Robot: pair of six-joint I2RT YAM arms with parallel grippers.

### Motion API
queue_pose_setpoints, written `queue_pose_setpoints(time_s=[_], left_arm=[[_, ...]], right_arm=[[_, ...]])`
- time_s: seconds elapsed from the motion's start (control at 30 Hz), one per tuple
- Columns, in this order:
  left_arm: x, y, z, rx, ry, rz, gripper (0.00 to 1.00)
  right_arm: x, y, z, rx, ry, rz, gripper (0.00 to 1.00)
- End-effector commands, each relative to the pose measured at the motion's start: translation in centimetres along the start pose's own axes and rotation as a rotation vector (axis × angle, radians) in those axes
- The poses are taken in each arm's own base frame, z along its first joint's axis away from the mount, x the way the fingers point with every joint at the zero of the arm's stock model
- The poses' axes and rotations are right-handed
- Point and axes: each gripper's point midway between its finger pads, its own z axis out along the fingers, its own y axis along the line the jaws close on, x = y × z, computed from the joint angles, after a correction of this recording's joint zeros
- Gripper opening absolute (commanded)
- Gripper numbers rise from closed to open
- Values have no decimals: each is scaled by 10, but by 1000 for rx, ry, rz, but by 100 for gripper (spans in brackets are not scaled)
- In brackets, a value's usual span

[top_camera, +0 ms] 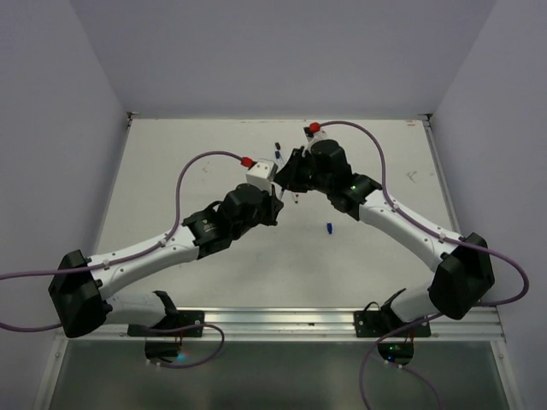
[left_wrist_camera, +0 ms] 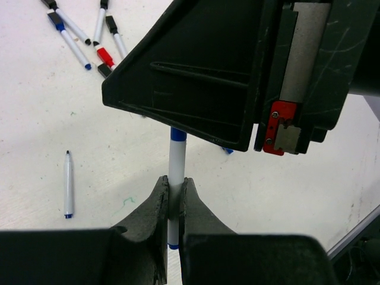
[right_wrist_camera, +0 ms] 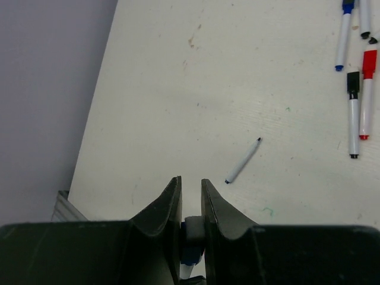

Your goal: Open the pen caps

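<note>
One held pen, one uncapped pen lying loose, one loose blue cap, at least four capped pens.

One blue cap sits pinched between the right fingers. A red cap and black cap lie far off.

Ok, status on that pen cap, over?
Left gripper shut on white barrel, upright. Right gripper shut on its blue cap, cap not yet off. Other pens lie apart, nothing in the way.
</note>
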Motion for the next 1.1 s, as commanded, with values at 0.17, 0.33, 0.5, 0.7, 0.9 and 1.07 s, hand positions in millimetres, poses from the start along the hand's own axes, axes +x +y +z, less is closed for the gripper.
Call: queue_pose_setpoints(time_s=[0.17, 0.33, 0.5, 0.7, 0.9, 1.07], left_arm=[[-5, 47, -3, -276, -16, 91, 0], [-7, 40, 0, -314, -18, 143, 0], [13, 5, 5, -85, 48, 162, 0], [0, -74, -35, 534, -54, 101, 0], [5, -110, -68, 830, -37, 56, 0], [4, -120, -76, 917, -43, -15, 0]], right_arm=[[-39, -80, -38, 534, -57, -128, 0], [-36, -83, -35, 589, -45, -152, 0], [-33, -82, -30, 539, -38, -137, 0], [-42, -66, -19, 256, -75, -44, 0], [-73, -75, -30, 184, -227, 25, 0], [-94, -86, -41, 204, -404, 70, 0]])
